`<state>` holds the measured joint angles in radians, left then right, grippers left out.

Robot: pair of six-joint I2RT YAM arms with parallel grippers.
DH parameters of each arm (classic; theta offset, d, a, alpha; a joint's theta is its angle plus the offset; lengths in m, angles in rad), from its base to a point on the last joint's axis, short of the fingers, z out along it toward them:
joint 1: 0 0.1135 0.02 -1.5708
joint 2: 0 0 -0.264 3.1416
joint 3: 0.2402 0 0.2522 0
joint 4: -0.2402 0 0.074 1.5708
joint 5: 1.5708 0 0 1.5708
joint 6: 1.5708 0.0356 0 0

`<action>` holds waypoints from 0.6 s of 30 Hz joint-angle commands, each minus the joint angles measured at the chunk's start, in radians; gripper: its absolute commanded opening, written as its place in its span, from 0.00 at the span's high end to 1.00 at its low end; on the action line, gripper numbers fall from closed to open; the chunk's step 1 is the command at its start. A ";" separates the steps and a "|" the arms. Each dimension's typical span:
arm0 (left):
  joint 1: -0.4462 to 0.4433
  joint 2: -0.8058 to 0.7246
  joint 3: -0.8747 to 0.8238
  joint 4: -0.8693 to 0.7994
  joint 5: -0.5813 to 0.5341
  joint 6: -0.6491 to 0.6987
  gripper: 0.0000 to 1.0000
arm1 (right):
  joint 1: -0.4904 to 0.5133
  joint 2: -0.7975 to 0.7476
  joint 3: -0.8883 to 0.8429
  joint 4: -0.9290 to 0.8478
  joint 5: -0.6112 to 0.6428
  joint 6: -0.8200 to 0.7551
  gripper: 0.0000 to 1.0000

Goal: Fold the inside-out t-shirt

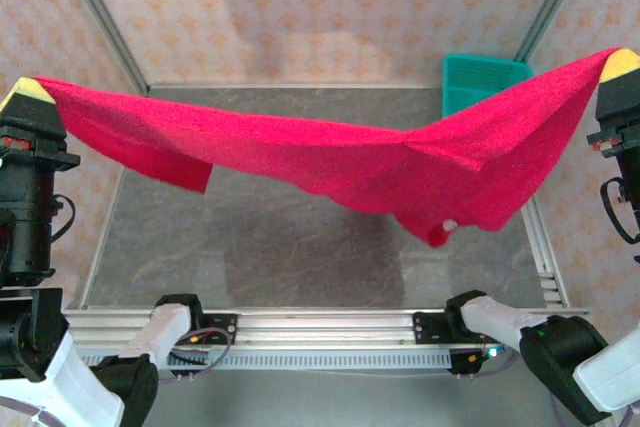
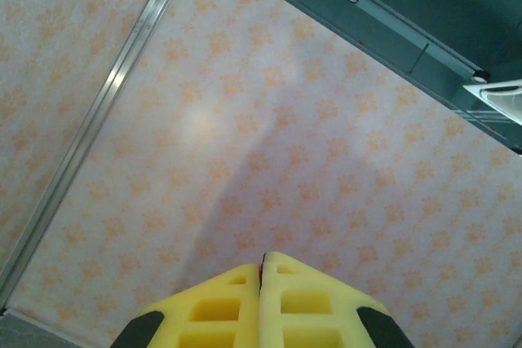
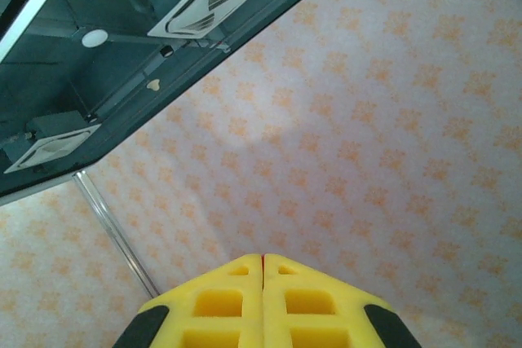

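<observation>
hanging red t-shirt (image 1: pixel 330 162), clamped by left gripper (image 1: pixel 32 92) and right gripper (image 1: pixel 620 63); white tag (image 1: pixel 450 224) unreadable

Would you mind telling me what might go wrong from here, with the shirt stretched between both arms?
1. The t-shirt hangs from thin pinches in the left gripper and right gripper; a corner may slip from the shut jaws.
2. Its right side passes in front of the teal basket; lowering could drape cloth over it.
3. The sagging, bunched part by the white tag may land creased.
</observation>
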<state>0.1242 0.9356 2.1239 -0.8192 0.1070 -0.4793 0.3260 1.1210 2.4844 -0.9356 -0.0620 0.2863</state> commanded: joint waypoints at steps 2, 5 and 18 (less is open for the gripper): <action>0.006 0.044 -0.013 0.001 -0.025 0.035 1.00 | -0.001 0.085 0.041 -0.007 0.058 -0.048 1.00; 0.006 0.084 -0.091 0.042 0.007 0.026 1.00 | -0.001 0.177 0.045 0.005 0.094 -0.087 1.00; 0.002 0.537 -0.582 0.443 0.103 -0.040 1.00 | -0.014 0.748 -0.136 0.179 0.119 -0.138 1.00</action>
<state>0.1242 1.3991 1.5803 -0.5026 0.1795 -0.4911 0.3233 1.7718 2.3844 -0.8150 0.0532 0.1555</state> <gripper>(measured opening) 0.064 0.046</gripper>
